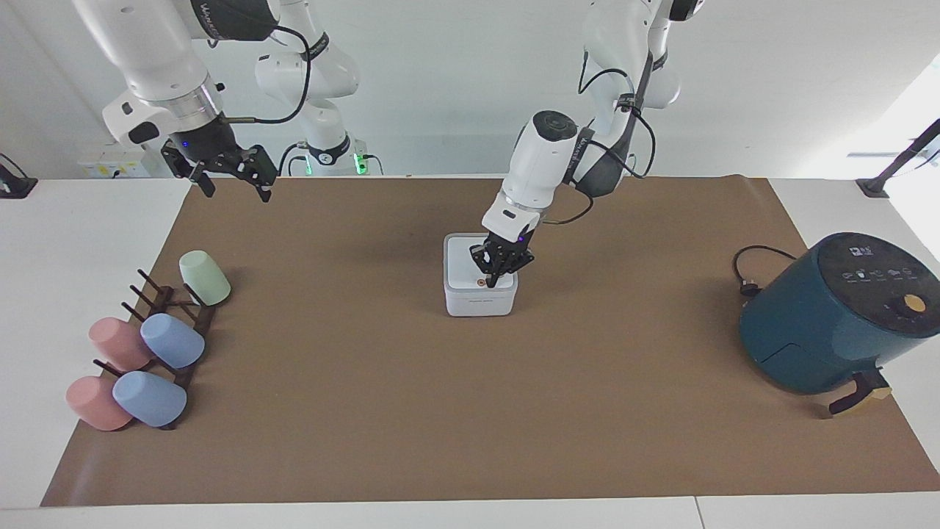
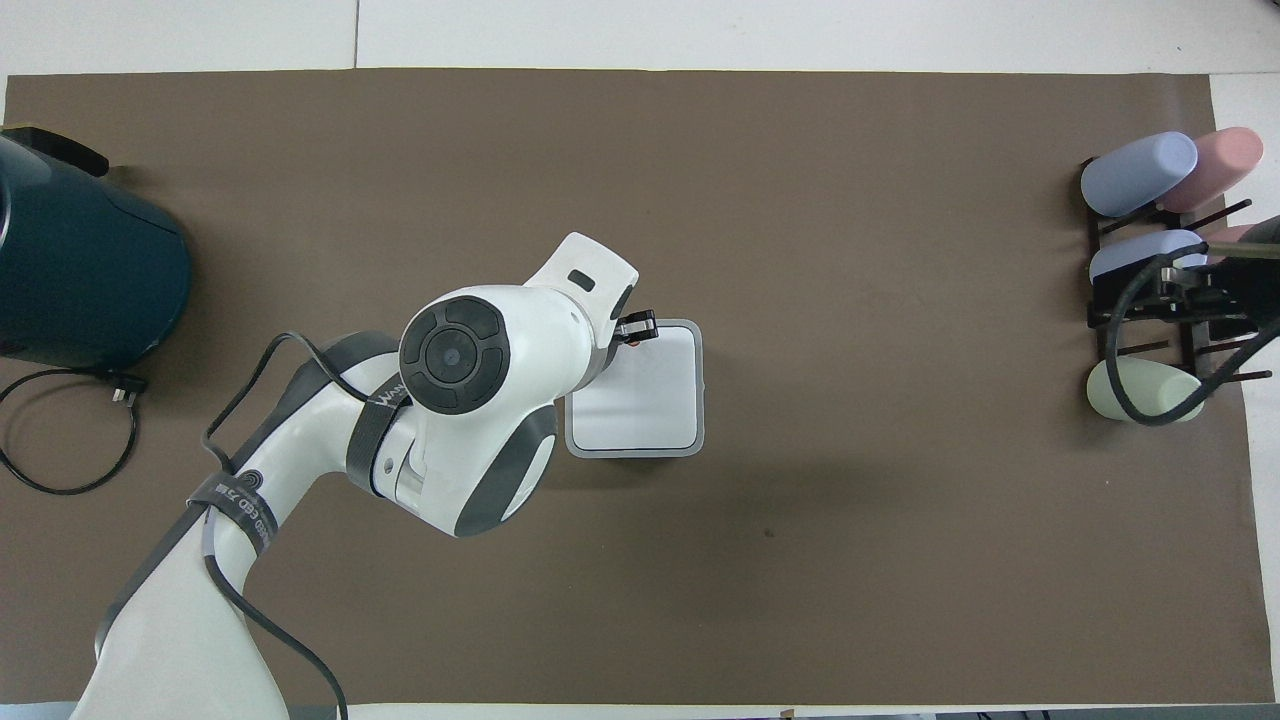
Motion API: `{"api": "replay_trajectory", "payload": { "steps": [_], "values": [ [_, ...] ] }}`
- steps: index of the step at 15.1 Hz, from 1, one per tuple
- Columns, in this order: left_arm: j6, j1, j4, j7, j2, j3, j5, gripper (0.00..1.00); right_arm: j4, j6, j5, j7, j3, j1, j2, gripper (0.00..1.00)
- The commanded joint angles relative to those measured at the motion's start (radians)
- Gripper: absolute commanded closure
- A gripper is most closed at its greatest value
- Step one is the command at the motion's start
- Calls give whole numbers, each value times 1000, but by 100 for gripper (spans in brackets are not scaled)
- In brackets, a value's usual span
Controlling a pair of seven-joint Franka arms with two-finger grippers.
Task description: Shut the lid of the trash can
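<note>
Facing view findings: the trash can (image 1: 480, 297) is being observed at the middle of the brown mat (image 1: 470, 411), directly beneath the left gripper (image 1: 493, 278). The lid (image 1: 470, 266) is lying flat on top of the bin, and no gap is being shown between lid and body. The left gripper is being held tip-down at the lid's edge farther from the robots, right at the small orange-ringed dot (image 1: 481, 280). Its fingers are being kept drawn together, and nothing is being gripped between them. Whether the tip is actually pressing on the lid cannot be told.

Overhead view findings: the left gripper (image 2: 634, 328) is being shown only at its tip, the rest being covered by the arm's wrist, and the tip is lying over the middle of the lid's (image 2: 640, 395) edge.

The right gripper (image 1: 229, 176) is being held in the air, well apart from the bin, over the mat at the right arm's end; this arm is waiting, and its fingers are being held apart around nothing. Beneath and outward from that gripper, a cup rack (image 1: 172, 334) bearing pink, blue and green cups is being noted. A teal air fryer (image 1: 833, 316) is standing at the left arm's end of the table, well apart from the left gripper.
</note>
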Motion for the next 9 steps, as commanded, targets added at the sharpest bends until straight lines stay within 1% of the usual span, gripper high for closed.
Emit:
{"api": "replay_trajectory", "payload": {
  "steps": [1, 2, 3, 6, 7, 8, 9],
  "values": [
    [-33, -9, -23, 13, 12, 2, -8, 100, -3, 4, -1, -20, 4, -8, 0, 0],
    [-100, 3, 9, 20, 2, 5, -8, 100, -3, 4, -1, -22, 4, -8, 0, 0],
    [-193, 29, 56, 34, -15, 5, -8, 100, -3, 4, -1, -22, 4, -8, 0, 0],
    [-431, 130, 182, 121, -54, 3, -8, 100, -3, 4, -1, -22, 4, -8, 0, 0],
    [-479, 159, 204, 143, -69, 5, -8, 96, -3, 4, -1, -22, 4, -8, 0, 0],
    [-519, 190, 212, 172, -90, 6, -8, 14, -3, 4, -1, -22, 4, -8, 0, 0],
    [-542, 230, 209, 216, -121, 8, -8, 0, -3, 4, 1, -20, 4, -8, 0, 0]
  ]
}}
